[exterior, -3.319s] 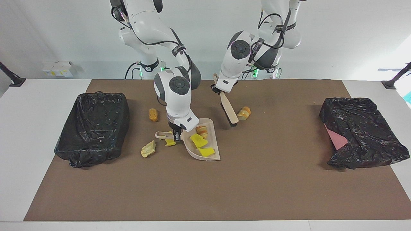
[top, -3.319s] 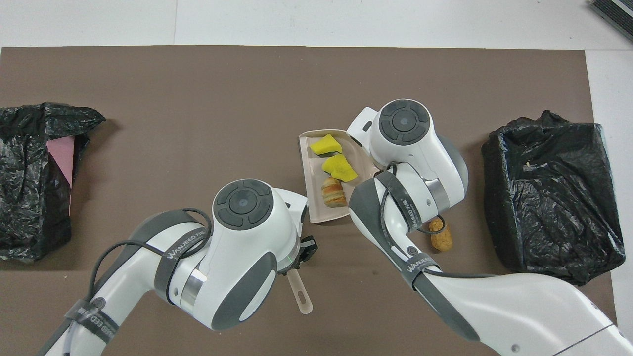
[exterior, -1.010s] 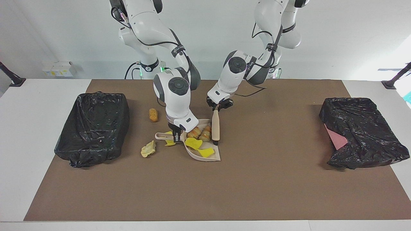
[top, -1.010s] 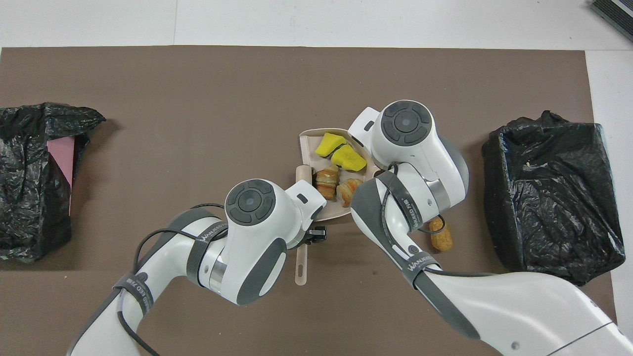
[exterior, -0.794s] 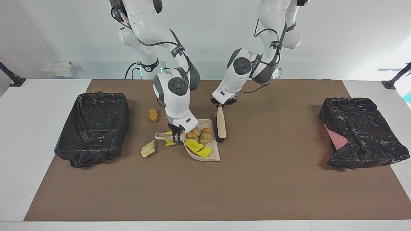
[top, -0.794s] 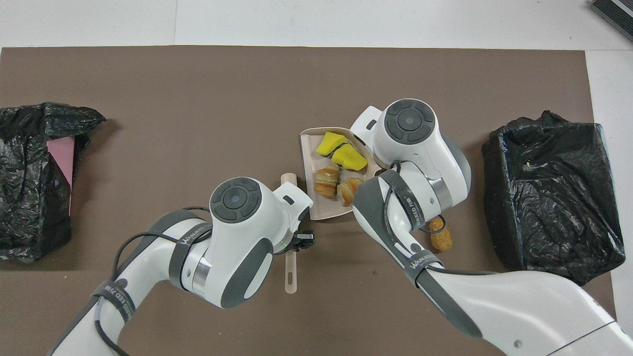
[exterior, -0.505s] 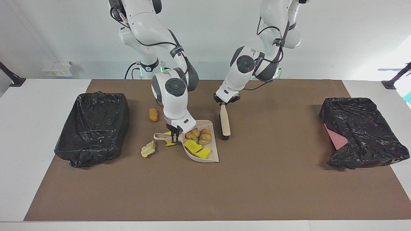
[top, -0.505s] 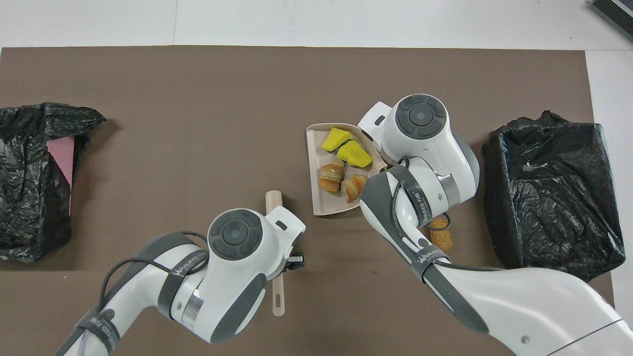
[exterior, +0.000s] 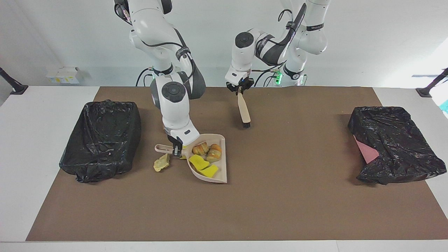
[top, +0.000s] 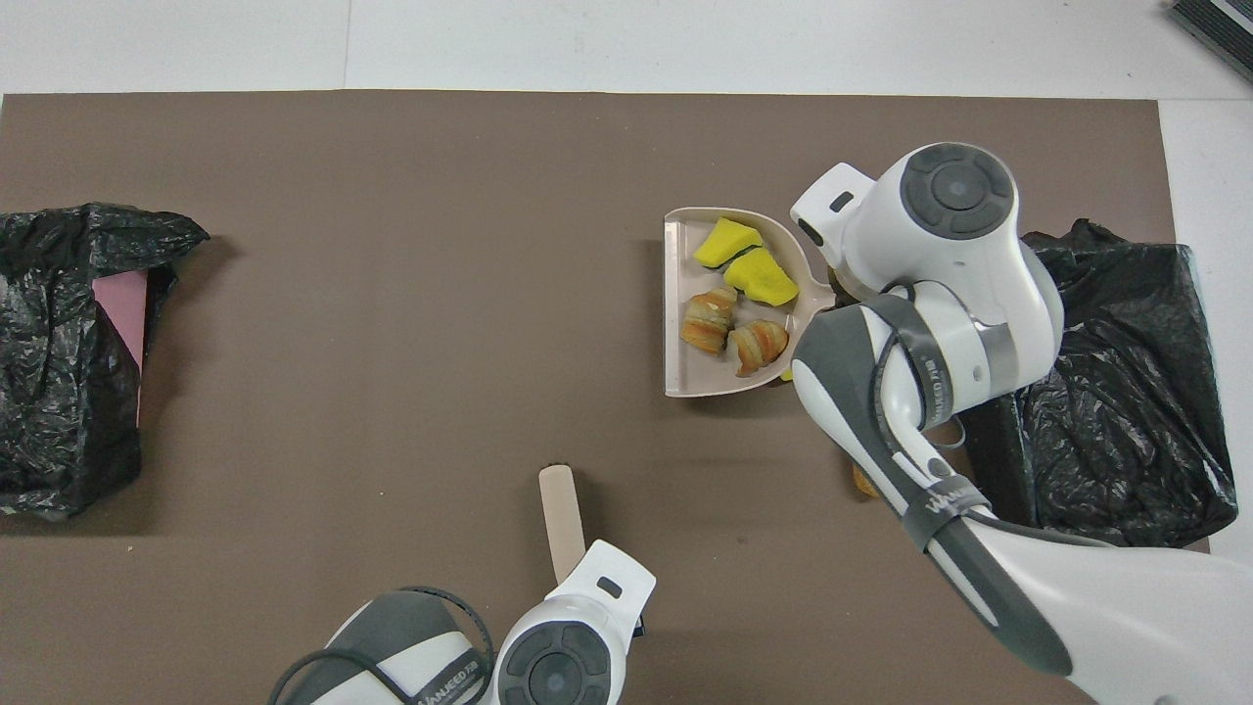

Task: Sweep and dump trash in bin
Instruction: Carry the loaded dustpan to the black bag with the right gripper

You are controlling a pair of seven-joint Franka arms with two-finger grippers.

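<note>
My right gripper (exterior: 176,149) is shut on the handle of the beige dustpan (exterior: 216,171), which it holds level just above the mat. In the pan (top: 685,377) lies trash: two golden-brown bread lumps (exterior: 207,150) and two yellow sponge chunks (exterior: 203,166). A pale yellow scrap (exterior: 161,163) lies on the mat beside the pan's handle. A tan lump (top: 861,482) peeks out under the right arm. My left gripper (exterior: 239,90) is shut on the beige hand brush (exterior: 243,109), which hangs over the mat close to the robots with its bristles down.
A black-bagged bin (exterior: 101,140) stands at the right arm's end of the brown mat, close to the dustpan. Another black-bagged bin (exterior: 393,143) with a pink patch showing stands at the left arm's end.
The right arm has carried the loaded dustpan toward the bin at its end. The left arm has pulled the brush away from the pan, down and back toward the robots.
</note>
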